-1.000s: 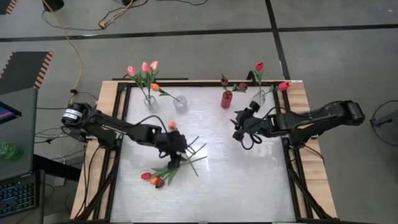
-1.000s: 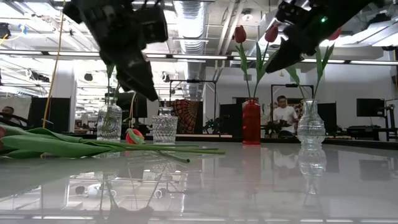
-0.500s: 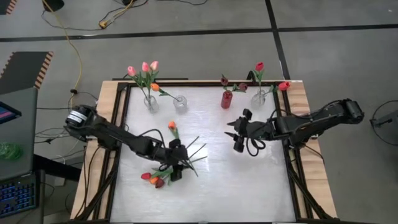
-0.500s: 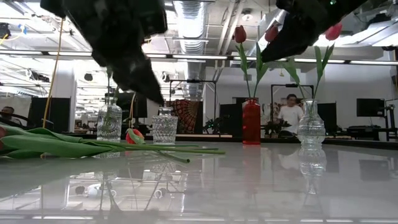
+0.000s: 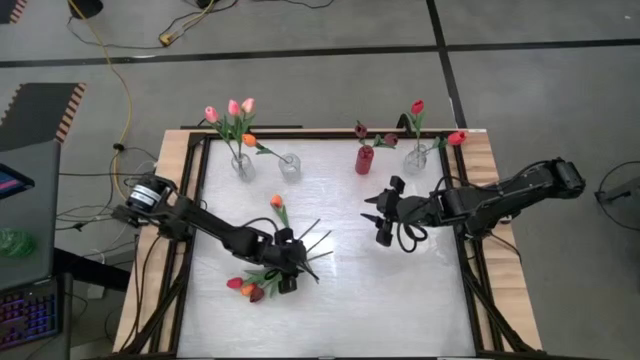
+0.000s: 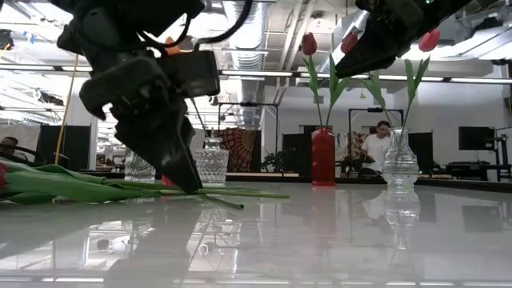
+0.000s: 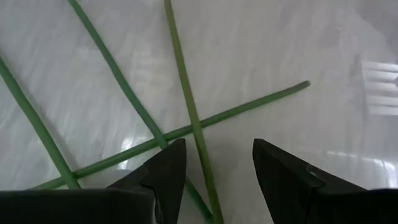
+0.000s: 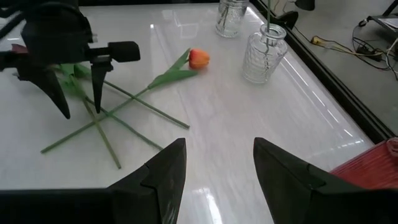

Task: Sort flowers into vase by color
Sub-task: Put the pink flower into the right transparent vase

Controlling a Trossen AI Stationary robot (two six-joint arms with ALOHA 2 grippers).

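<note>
Between open left hand point(image 7: 214, 171) fingers, tulip stem point(image 7: 186, 99)

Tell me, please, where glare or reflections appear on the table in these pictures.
Low view: the glossy table mirrors the ceiling lights and the clear vase. Left wrist view: bright patches lie beside the crossed green stems. Right wrist view: light streaks run near the orange tulip.

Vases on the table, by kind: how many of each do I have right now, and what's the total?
Clear glass vases: 3
Red vase: 1
Total: 4
</note>
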